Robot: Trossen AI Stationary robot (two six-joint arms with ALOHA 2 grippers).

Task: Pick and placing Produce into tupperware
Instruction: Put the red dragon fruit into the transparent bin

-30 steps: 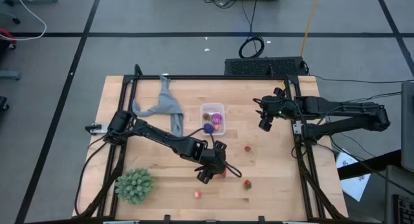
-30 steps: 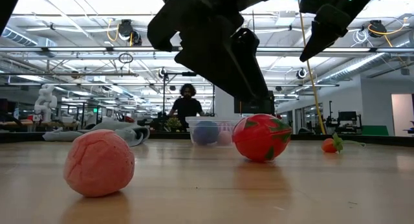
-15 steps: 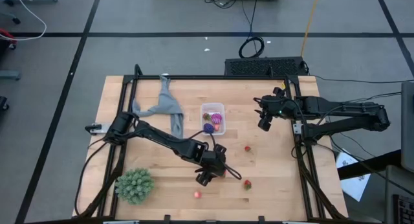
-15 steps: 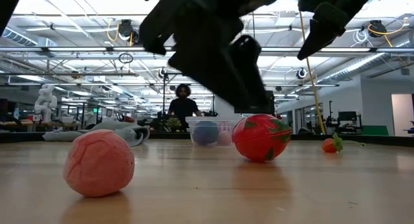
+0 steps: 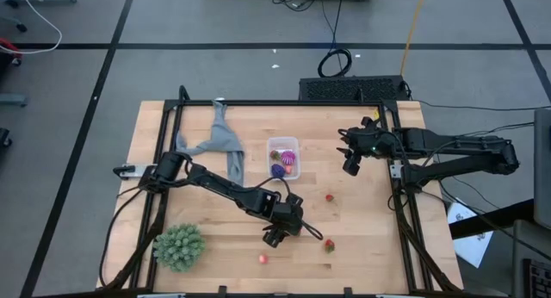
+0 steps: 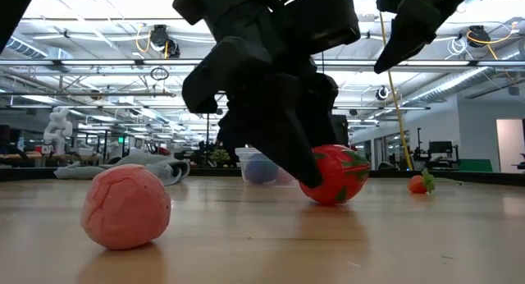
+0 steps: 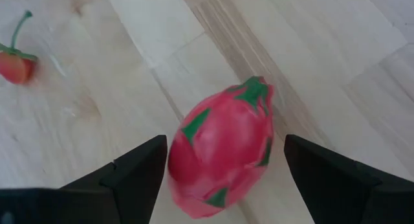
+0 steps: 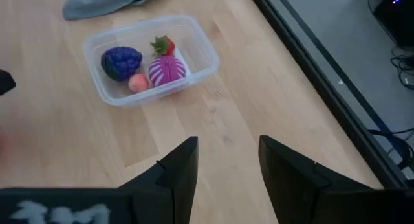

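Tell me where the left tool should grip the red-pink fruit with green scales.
Grip the red-pink fruit across its narrower middle, coming from above with the left tool: it lies on its side on the table, long axis running between the open fingers.

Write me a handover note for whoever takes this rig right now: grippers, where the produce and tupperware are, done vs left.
Left gripper: open, low over the table's near middle, fingers either side of the red-pink fruit with green flecks, not closed on it yet.
Right gripper: open, empty, waiting above the table right of the tupperware.
Done: the tupperware holds the dark blue fruit, the magenta fruit, a strawberry and a small pinkish piece.
Left: the red-pink fruit, then the loose pieces on the table: one red berry, another, and a pink fruit at the near edge.
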